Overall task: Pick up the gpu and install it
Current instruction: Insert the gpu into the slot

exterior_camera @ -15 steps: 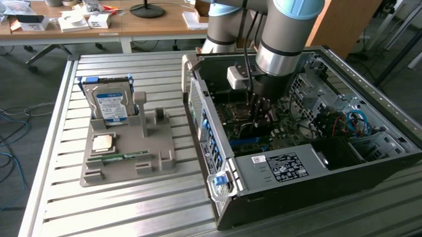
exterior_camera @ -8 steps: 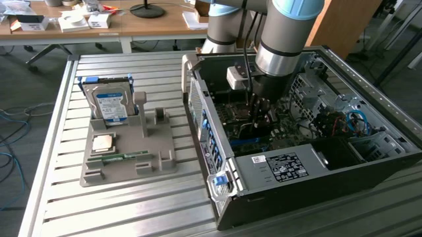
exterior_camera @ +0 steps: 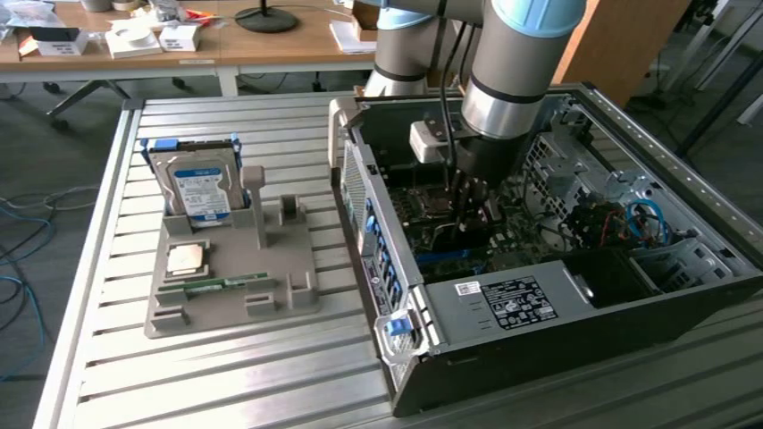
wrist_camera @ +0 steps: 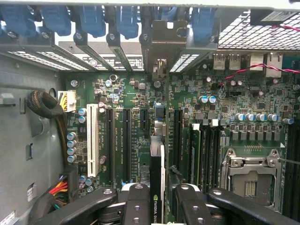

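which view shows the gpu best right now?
Wrist view: the gpu stands edge-on between the hand's fingers, bracket toward the slot openings. In the exterior view the arm covers most of it inside the case.

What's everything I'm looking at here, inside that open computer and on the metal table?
Computer case: one, black and silver, side open, on the exterior view's right.
Motherboard: one, green, inside the case.
GPU: one, dark card seen edge-on, held upright over the slots.
White slot: one, beside black slots on the motherboard.
Parts tray: one, grey, on the exterior view's left.
Hard drive: one, silver with blue-white label, standing in the tray.
Memory stick: one, green, lying on the tray.
Slatted table: one, silver.
Wooden desk: one, behind, with small boxes.
Robot arm: one, grey, reaching into the case.
Claw: one, black, closed on the GPU.
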Available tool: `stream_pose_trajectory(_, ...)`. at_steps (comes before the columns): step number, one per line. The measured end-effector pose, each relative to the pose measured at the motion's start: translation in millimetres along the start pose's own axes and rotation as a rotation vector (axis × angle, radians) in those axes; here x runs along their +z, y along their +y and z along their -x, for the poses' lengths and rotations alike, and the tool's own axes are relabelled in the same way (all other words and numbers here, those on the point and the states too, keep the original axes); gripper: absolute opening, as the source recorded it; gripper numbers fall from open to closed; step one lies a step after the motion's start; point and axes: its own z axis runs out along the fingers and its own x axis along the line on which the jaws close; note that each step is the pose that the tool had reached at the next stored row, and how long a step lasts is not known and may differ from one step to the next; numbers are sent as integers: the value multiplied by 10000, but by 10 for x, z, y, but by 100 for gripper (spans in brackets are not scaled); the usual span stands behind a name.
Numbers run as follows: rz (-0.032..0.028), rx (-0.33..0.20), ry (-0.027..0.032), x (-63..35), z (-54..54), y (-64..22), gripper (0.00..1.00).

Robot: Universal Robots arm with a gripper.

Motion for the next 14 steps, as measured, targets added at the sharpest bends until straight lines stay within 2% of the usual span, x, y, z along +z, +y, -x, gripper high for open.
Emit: stream_pose_trajectory(14, 0, 0, 0, 48, 0, 1, 26)
